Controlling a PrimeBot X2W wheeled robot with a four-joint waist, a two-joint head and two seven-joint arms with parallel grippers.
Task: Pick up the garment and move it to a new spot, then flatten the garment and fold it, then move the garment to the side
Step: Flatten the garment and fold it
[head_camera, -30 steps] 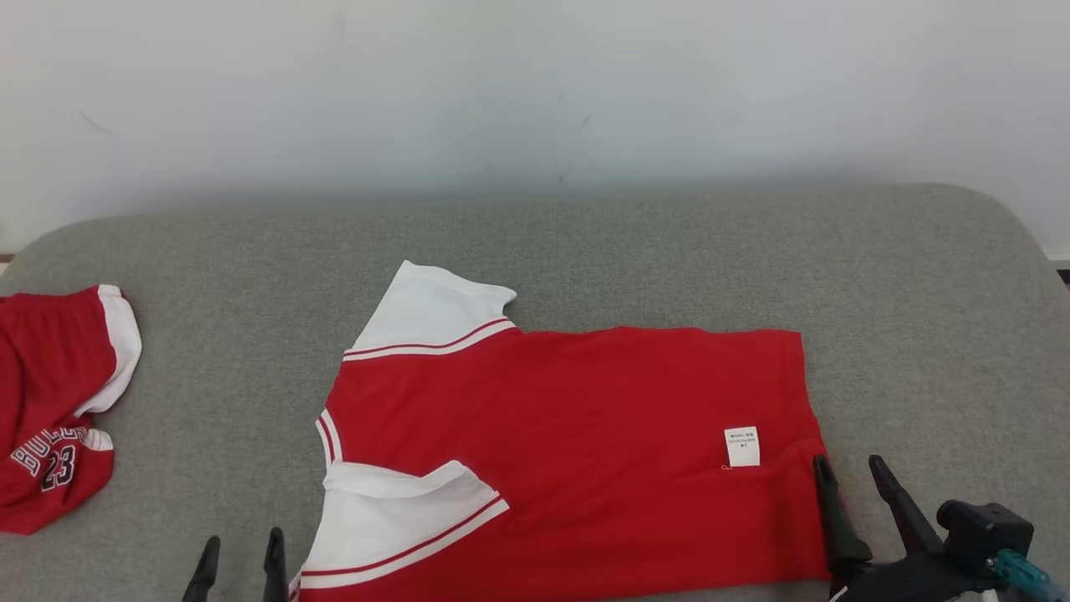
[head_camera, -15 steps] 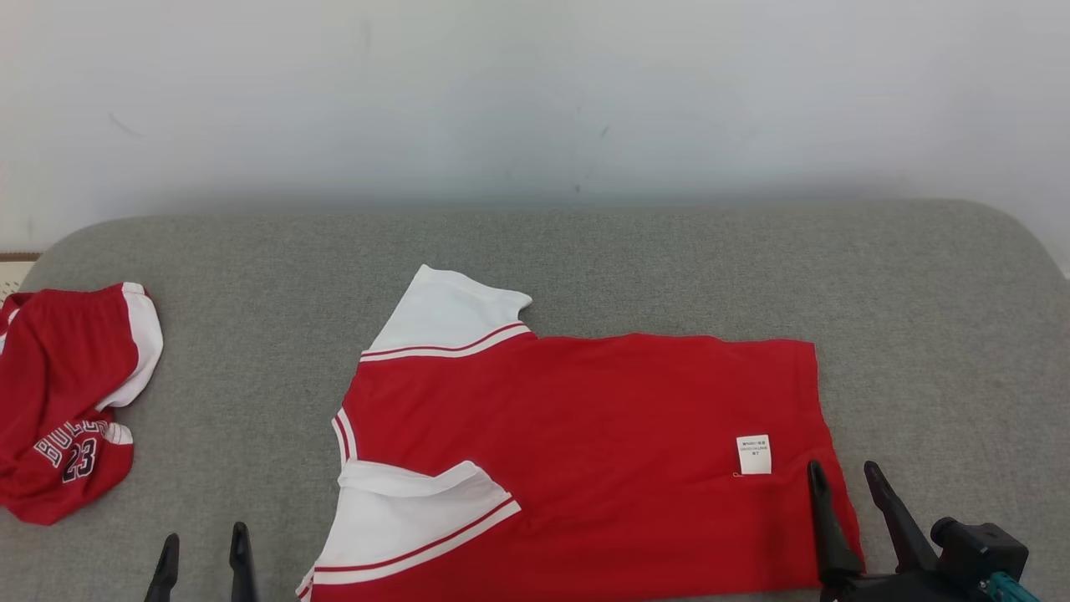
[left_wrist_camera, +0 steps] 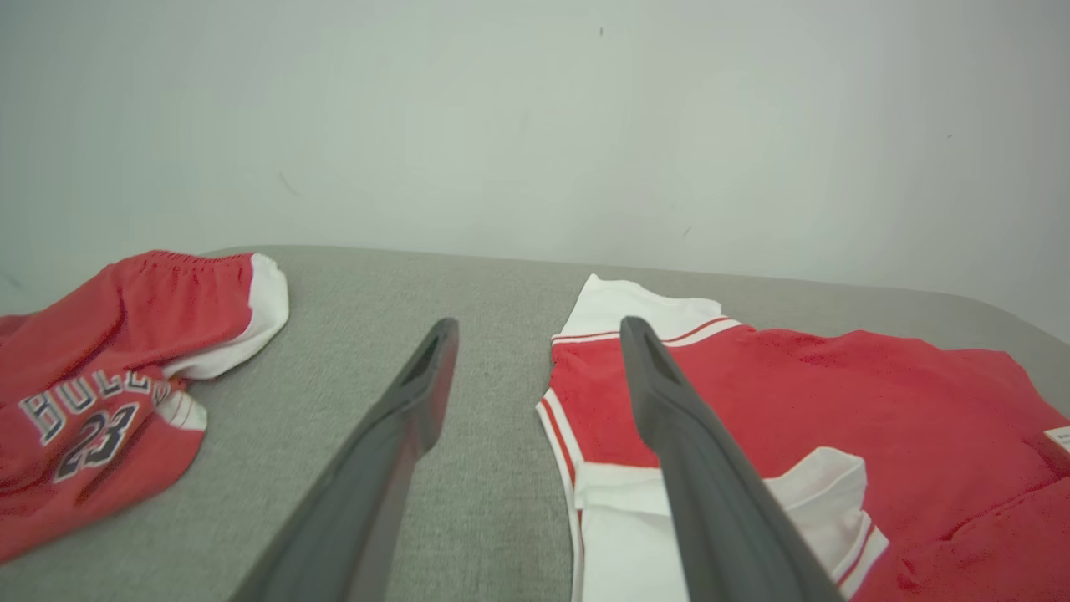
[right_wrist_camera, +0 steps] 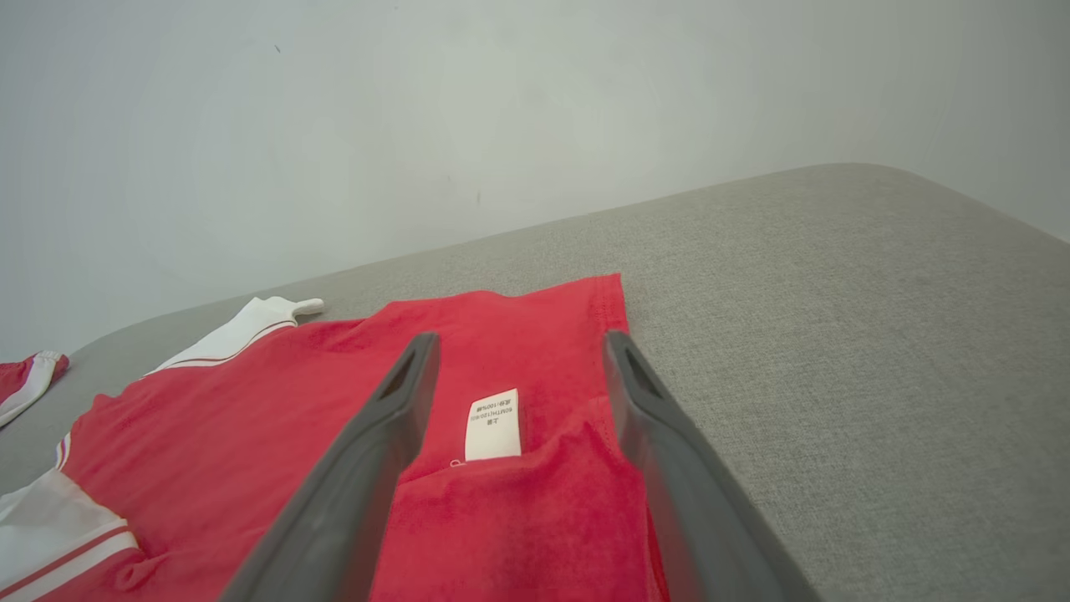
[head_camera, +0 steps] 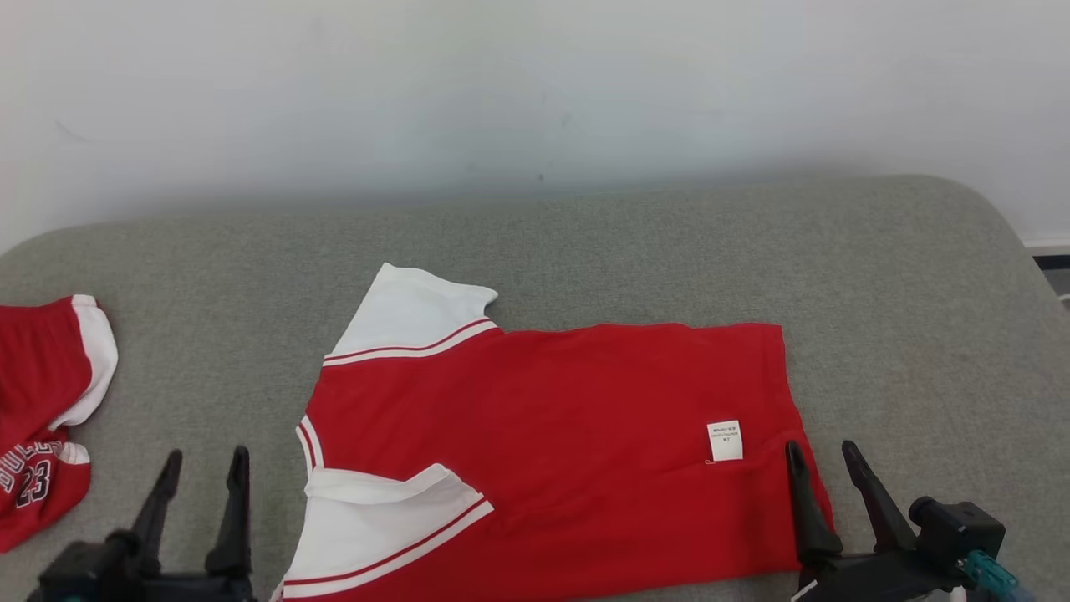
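Observation:
The garment (head_camera: 568, 435), a red shirt with white sleeves and a small white label, lies spread flat on the grey cushion, collar to the left and hem to the right. My left gripper (head_camera: 205, 456) stands open just left of the collar and the near sleeve, over bare cushion. In the left wrist view the garment (left_wrist_camera: 802, 418) lies under and beyond the right finger of that gripper (left_wrist_camera: 535, 330). My right gripper (head_camera: 819, 451) stands open at the hem's near right corner. In the right wrist view that gripper (right_wrist_camera: 518, 343) straddles the label on the garment (right_wrist_camera: 535, 351).
A second red and white piece of clothing (head_camera: 42, 410) printed with "23" lies crumpled at the cushion's far left, also as the clothing (left_wrist_camera: 100, 385) in the left wrist view. The grey cushion (head_camera: 919, 318) has bare room behind and right of the shirt. A pale wall (head_camera: 535, 92) stands behind.
The camera has shifted, so the whole picture slid left. My left gripper has risen further into the head view and sits nearer the collar. The shirt lies unchanged.

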